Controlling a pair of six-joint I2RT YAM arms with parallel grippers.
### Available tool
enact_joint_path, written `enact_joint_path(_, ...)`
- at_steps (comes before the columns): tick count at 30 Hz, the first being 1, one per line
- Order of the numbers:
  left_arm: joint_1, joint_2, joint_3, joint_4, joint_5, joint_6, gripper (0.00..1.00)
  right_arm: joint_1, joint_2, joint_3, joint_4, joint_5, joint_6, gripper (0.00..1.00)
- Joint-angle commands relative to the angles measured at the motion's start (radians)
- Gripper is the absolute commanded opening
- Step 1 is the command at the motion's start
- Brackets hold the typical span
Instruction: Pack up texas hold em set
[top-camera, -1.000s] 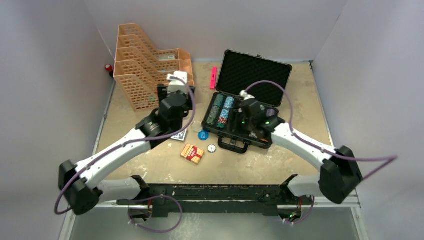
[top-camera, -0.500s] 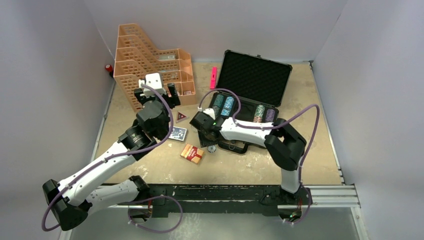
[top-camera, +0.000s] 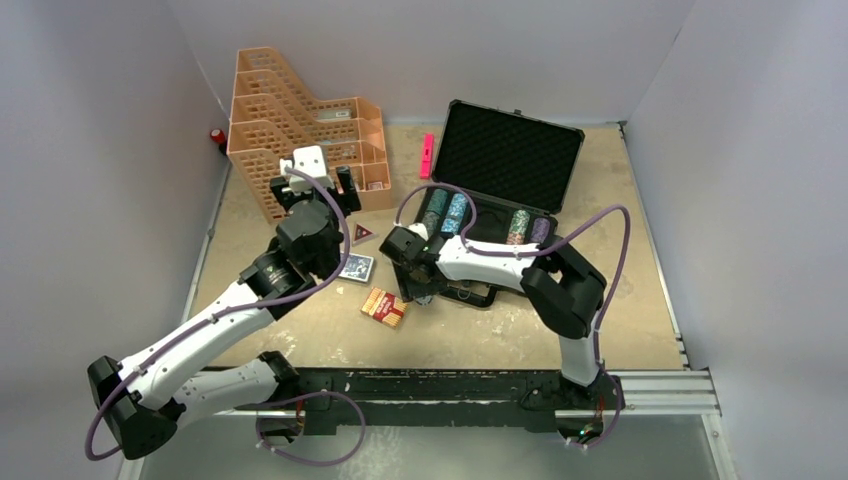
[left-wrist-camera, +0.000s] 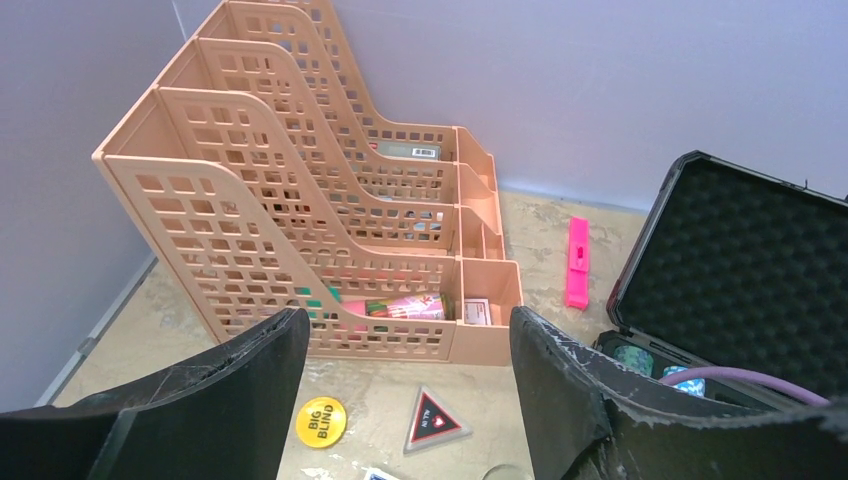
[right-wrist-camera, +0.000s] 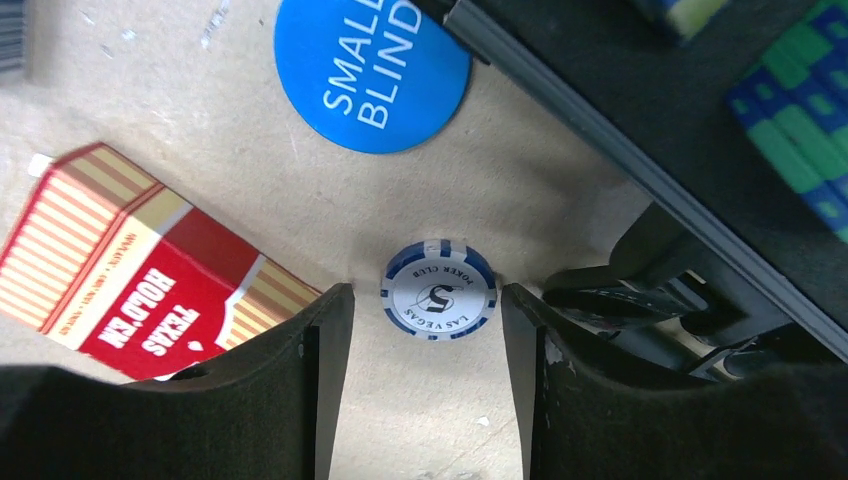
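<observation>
Chip: one blue-and-white poker chip (right-wrist-camera: 439, 302), printed "5" and "LAS VEGAS POKER CLUB". It lies flat on the worktop (top-camera: 480, 330), just off the near left corner of the case (top-camera: 570, 150).
Right fingers: the right fingers (right-wrist-camera: 300, 400) are spread on either side of the chip with a gap on each side, gripping nothing.
Card box: red striped card box (right-wrist-camera: 140, 285) lettered "TEXAS HOLD'EM", just beside the chip.
Blind button: blue disc (right-wrist-camera: 372, 62) reading "SMALL BLIND", near the chip but apart from it, close to the case edge.
Case contents: lid raised, foam-lined; rows of stacked chips (top-camera: 445, 212) stand in the slots.
Left fingers: the left fingers (left-wrist-camera: 230, 400) are parted and empty, raised to the left of the case.
Other markers: yellow disc (left-wrist-camera: 321, 421) reading "BIG BLIND"; beside it a red-and-black triangle (left-wrist-camera: 432, 423), lettering too small to read.
Organiser: orange perforated organiser (left-wrist-camera: 250, 200) at far left, with a pink item (left-wrist-camera: 577, 262) lying between it and the case.
</observation>
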Motion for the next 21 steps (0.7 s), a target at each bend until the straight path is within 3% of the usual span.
enact_joint_path(1, 0.011, 0.006, 0.018, 0.014, 0.001, -0.015, 0.72, 0.007, 0.017, -0.003, -0.024, -0.017, -0.026, 0.58)
enact_joint_path(10, 0.016, 0.016, 0.016, 0.019, -0.013, 0.002, 0.72, 0.007, 0.063, 0.010, -0.049, 0.041, -0.005, 0.51)
enact_joint_path(15, 0.020, 0.022, 0.022, 0.016, 0.003, -0.001, 0.72, 0.006, 0.063, 0.013, -0.031, 0.031, -0.009, 0.23)
enact_joint_path(21, 0.025, 0.033, 0.032, -0.012, 0.072, -0.018, 0.72, 0.006, -0.042, 0.031, 0.040, 0.074, -0.055, 0.16)
